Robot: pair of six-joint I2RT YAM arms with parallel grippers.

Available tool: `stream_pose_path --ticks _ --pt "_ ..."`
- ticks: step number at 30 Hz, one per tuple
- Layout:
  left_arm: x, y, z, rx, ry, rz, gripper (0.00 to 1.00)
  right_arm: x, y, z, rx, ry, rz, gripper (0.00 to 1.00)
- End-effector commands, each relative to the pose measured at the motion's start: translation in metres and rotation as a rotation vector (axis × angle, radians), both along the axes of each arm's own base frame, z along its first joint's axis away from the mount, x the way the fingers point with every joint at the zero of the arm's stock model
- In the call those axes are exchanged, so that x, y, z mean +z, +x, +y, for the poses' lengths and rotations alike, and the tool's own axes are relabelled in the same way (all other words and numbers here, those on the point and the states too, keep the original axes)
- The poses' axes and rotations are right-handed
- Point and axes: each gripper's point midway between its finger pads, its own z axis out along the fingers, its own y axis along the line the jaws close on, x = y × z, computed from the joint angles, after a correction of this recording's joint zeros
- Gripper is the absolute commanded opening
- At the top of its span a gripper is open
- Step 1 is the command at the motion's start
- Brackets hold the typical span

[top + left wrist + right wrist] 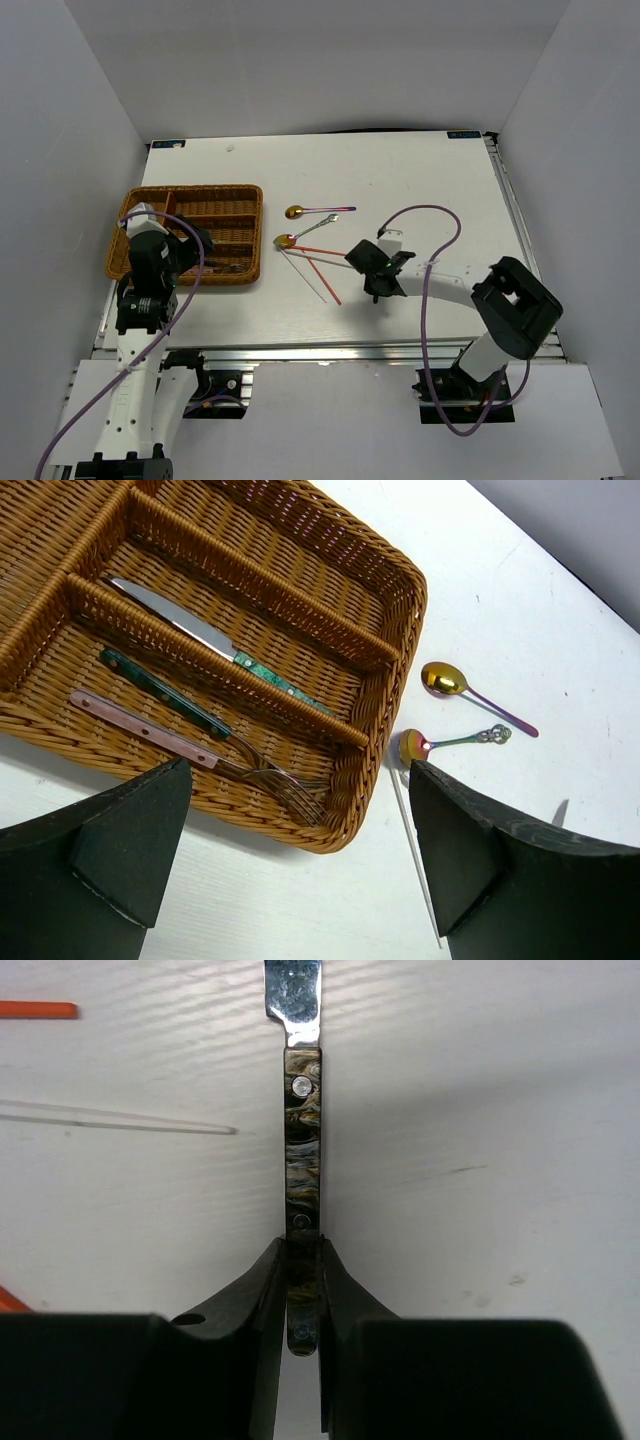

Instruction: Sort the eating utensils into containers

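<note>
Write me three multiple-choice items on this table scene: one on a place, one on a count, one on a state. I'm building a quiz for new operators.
1. Where do the green-handled fork and the pink-handled fork lie?
A) together in one outer slot of the brown woven wicker tray
B) loose beside the tray
C) in separate slots

2. How many gold-bowled metal spoons lie on the white table?
A) one
B) two
C) four

3. What is the right gripper doing?
A) open, empty
B) shut on a red chopstick
C) shut on a dark marbled-handled knife

Answers:
1 A: both rest side by side in the slot along the tray's long edge.
2 B: two lie just past the tray's end.
3 C: it pinches the handle's end.
</note>
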Motion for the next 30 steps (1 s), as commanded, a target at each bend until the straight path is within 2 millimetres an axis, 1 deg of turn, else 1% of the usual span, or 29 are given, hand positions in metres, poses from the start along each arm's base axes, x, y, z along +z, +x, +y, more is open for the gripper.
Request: stream_pose_path --ticks 1,2,3,4,5,6,7,9,10,11,12,13,14,15,16,17,18,19,20,21,22,23,24,25,26,27,28,29,30 --pt "0.002 -0.001 0.003 0.015 0.006 -0.005 0.98 0.001 -0.006 -0.033 -0.001 -0.077 0.000 0.00" --pt "0.002 -0.001 -0.004 -0.009 0.005 -0.002 0.98 0.005 -0.003 -0.038 -0.013 -0.064 -0.010 0.00" --pt "0.002 -0.001 -0.007 -0.019 0.005 -0.001 0.98 0.004 -0.007 -0.045 -0.014 -0.070 -0.004 0.00" --pt "0.001 -0.001 -0.009 -0.028 0.006 0.004 0.98 0.005 -0.007 -0.050 -0.021 -0.070 -0.005 0.00" --pt "0.000 -0.001 -0.010 -0.031 0.003 0.010 0.98 0.013 -0.003 -0.056 -0.039 -0.049 -0.025 0.00" --pt "0.000 -0.001 -0.011 -0.034 0.004 0.011 0.98 0.013 -0.005 -0.062 -0.036 -0.055 -0.027 0.00" --pt "0.000 -0.001 -0.013 -0.039 0.005 0.011 0.98 0.016 -0.004 -0.065 -0.036 -0.051 -0.034 0.00" --pt "0.001 -0.001 -0.018 -0.062 -0.002 -0.001 0.98 0.033 0.001 -0.065 -0.023 -0.022 -0.081 0.00" --pt "0.005 0.001 -0.026 -0.107 -0.014 -0.018 0.98 0.042 0.004 -0.062 0.024 -0.019 -0.101 0.00" --pt "0.007 0.002 -0.031 -0.135 -0.023 -0.032 0.98 0.055 0.006 -0.054 0.065 0.024 -0.135 0.00" --pt "0.006 0.003 -0.039 -0.179 -0.041 -0.035 0.98 0.064 0.008 -0.038 0.127 0.093 -0.149 0.00" --pt "0.006 0.004 -0.051 -0.228 -0.086 -0.039 0.98 0.073 0.009 -0.032 0.162 0.109 -0.172 0.00" --pt "0.007 0.003 -0.064 -0.276 -0.146 -0.042 0.98 0.085 0.008 -0.027 0.176 0.137 -0.197 0.00" --pt "-0.004 0.002 -0.072 -0.295 -0.202 -0.019 0.98 0.092 0.006 -0.021 0.198 0.173 -0.201 0.00" --pt "0.007 0.006 -0.083 -0.315 -0.291 -0.077 0.98 0.104 0.006 -0.011 0.239 0.209 -0.226 0.00" --pt "0.011 0.001 -0.101 -0.391 -0.370 -0.098 0.98 0.109 -0.002 0.004 0.301 0.261 -0.217 0.00" --pt "0.003 -0.003 -0.112 -0.400 -0.464 -0.093 0.98 0.118 -0.004 0.015 0.342 0.298 -0.231 0.00" --pt "0.021 -0.002 -0.118 -0.431 -0.488 -0.180 0.98 0.128 -0.010 0.031 0.405 0.329 -0.244 0.00" --pt "0.025 -0.002 -0.122 -0.433 -0.513 -0.201 0.98 0.134 -0.015 0.041 0.443 0.352 -0.238 0.00" --pt "0.029 -0.004 -0.131 -0.454 -0.557 -0.204 0.98 0.140 -0.021 0.050 0.483 0.362 -0.233 0.00" --pt "0.033 -0.002 -0.137 -0.469 -0.574 -0.211 0.98 0.152 -0.030 0.068 0.548 0.380 -0.241 0.00" --pt "0.035 -0.001 -0.142 -0.481 -0.589 -0.208 0.98 0.158 -0.034 0.076 0.583 0.378 -0.246 0.00" --pt "0.042 -0.002 -0.152 -0.516 -0.602 -0.213 0.98 0.161 -0.039 0.084 0.616 0.382 -0.245 0.00" --pt "0.042 -0.001 -0.156 -0.525 -0.602 -0.204 0.98 0.163 -0.050 0.100 0.676 0.389 -0.242 0.00" --pt "0.037 0.002 -0.159 -0.525 -0.600 -0.180 0.98 0.174 -0.051 0.108 0.690 0.395 -0.264 0.00" --pt "0.038 0.001 -0.164 -0.535 -0.600 -0.176 0.98 0.170 -0.059 0.116 0.718 0.375 -0.247 0.00" --pt "0.037 0.001 -0.166 -0.539 -0.600 -0.170 0.98 0.173 -0.060 0.121 0.724 0.372 -0.253 0.00" --pt "0.031 0.002 -0.168 -0.534 -0.597 -0.150 0.98 0.180 -0.060 0.126 0.725 0.370 -0.272 0.00" --pt "0.028 0.000 -0.170 -0.538 -0.589 -0.139 0.98 0.181 -0.061 0.130 0.733 0.372 -0.272 0.00"
